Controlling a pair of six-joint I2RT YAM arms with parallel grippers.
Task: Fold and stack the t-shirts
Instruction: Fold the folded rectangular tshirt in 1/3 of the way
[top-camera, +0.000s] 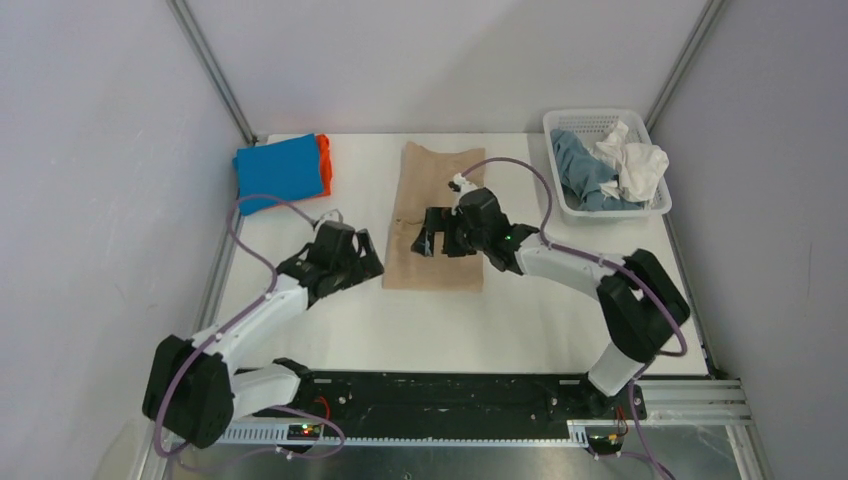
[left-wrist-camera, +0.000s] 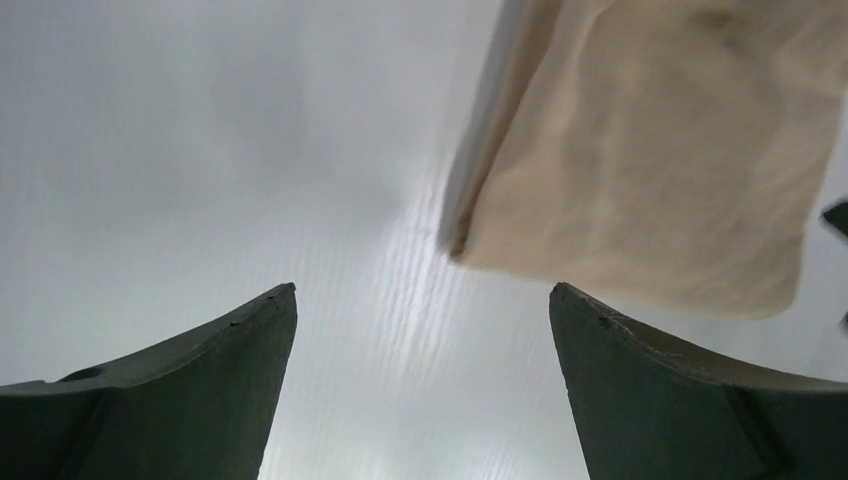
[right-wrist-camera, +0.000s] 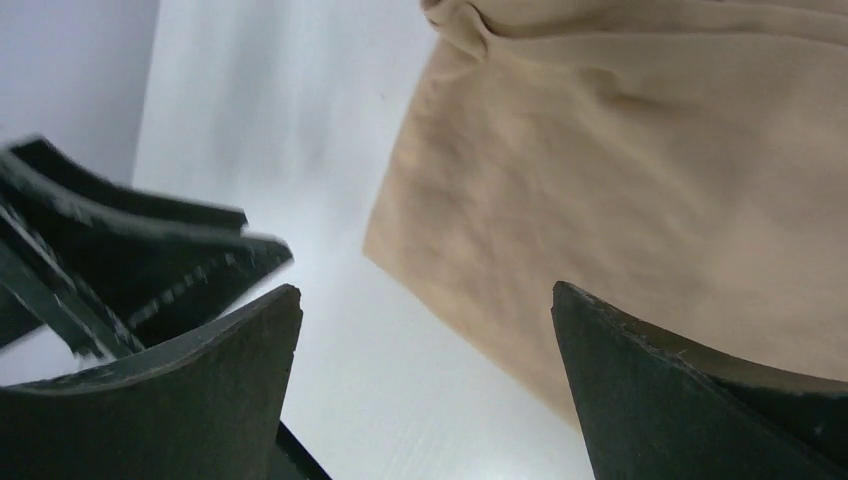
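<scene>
top view: a beige t-shirt (top-camera: 432, 172) lies flat as a long folded rectangle at the middle of the white tabletop (top-camera: 450, 330), its long side running from near to far. the left gripper (top-camera: 370, 262) stands just beside the near left edge of this t-shirt, over bare tabletop; its jaws are spread wide and hold nothing. the right gripper (top-camera: 426, 240) is over the left half of the beige t-shirt, about midway along its length, jaws likewise spread wide and empty.

at the far left corner a blue t-shirt (top-camera: 278, 170) lies folded on top of an orange t-shirt (top-camera: 324, 163), of which only the right edge shows. at the far right a white mesh basket (top-camera: 600, 119) holds a crumpled white t-shirt (top-camera: 636, 165) resting partly on a grey-blue t-shirt (top-camera: 583, 172).

left wrist view: both dark fingers (left-wrist-camera: 200, 385) stand far apart with only tabletop between them; a corner of the beige cloth lies beyond the right finger, not touched.

right wrist view: the fingers (right-wrist-camera: 680, 400) are wide apart; the beige cloth's edge runs between them and its surface fills the upper right. the other arm's gripper appears, blurred, at the left.
</scene>
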